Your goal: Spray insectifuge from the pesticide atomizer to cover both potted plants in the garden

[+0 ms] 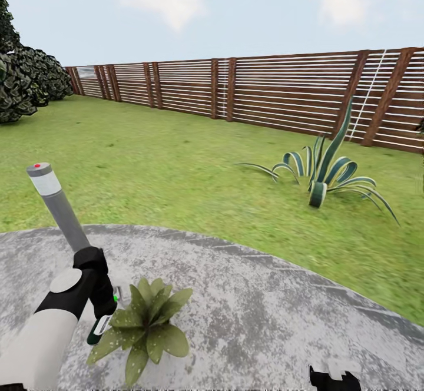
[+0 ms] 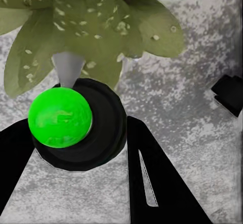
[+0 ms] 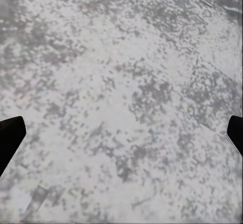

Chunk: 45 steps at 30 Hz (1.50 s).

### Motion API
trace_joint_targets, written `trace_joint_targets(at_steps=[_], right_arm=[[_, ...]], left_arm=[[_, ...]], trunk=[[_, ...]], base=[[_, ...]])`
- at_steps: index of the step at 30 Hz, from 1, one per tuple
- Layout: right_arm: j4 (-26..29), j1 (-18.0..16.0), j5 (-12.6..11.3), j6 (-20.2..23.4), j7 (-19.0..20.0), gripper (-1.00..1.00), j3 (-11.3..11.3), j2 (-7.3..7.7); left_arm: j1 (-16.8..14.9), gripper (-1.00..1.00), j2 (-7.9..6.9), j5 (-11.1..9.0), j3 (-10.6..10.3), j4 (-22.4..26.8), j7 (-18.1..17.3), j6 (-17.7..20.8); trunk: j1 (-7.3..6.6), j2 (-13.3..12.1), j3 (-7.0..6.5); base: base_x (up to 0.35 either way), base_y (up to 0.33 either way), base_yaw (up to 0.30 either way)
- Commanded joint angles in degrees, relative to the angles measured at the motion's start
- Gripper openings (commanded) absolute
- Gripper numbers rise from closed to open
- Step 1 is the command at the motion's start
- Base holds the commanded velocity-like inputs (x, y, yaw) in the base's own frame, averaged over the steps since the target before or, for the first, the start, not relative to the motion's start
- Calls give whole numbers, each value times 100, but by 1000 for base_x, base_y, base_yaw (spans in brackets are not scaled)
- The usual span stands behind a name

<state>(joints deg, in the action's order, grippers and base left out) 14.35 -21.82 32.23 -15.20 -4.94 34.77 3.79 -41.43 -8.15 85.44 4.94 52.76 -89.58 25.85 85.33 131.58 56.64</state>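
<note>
My left gripper (image 1: 105, 311) is shut on the pesticide atomizer (image 1: 99, 325), held low over the patio right beside one potted plant (image 1: 147, 323). In the left wrist view the atomizer (image 2: 81, 125) is a black round body with a bright green knob, and its grey nozzle points at the speckled leaves of the plant (image 2: 96, 27) just ahead. The black fingers (image 2: 152, 173) clasp it from both sides. The leaves hide the pot. My right gripper (image 1: 334, 379) hangs open at the lower edge of the head view, above bare stone (image 3: 121, 97).
A grey bollard lamp (image 1: 56, 202) with a red dot rises just behind my left hand. The round stone patio (image 1: 265, 308) borders the lawn. A striped agave (image 1: 324, 173) grows at the right, a dark bush (image 1: 23, 79) at the far left, and a slatted fence (image 1: 265, 93) behind.
</note>
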Motion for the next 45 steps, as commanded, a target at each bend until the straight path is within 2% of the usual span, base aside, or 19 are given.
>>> trace_joint_targets(at_steps=[1,11,15,18,29,36,45], right_arm=[[-12,-7,61,-27,-16,100,38,-1],[-15,-7,64,-27,-16,100,38,-1],[-12,-7,64,-27,-16,100,38,-1],[-11,-7,62,-27,-16,100,38,2],[-11,-7,81,-27,-10,100,38,34],[-11,-7,58,-19,-15,100,39,-16],[-11,-7,55,-18,-16,100,38,-36]], left_arm=[[-8,-100,4,34,7,5,-42,64],[-21,-100,51,38,10,-2,-42,168],[-19,-100,62,42,0,-10,-42,459],[-6,-100,71,41,-2,-13,-42,537],[47,-100,70,34,9,-20,-42,563],[53,-100,64,34,62,-19,-42,570],[88,-100,-33,29,75,-30,-42,570]], trunk=[[-3,2,5],[-3,2,5],[-3,2,5],[-3,2,5],[-3,2,5],[-3,2,5],[-3,2,18]], base=[[-145,-262,0],[-102,-264,136],[93,-272,268],[132,-272,221],[38,-281,20],[0,-286,0],[0,-286,163]])
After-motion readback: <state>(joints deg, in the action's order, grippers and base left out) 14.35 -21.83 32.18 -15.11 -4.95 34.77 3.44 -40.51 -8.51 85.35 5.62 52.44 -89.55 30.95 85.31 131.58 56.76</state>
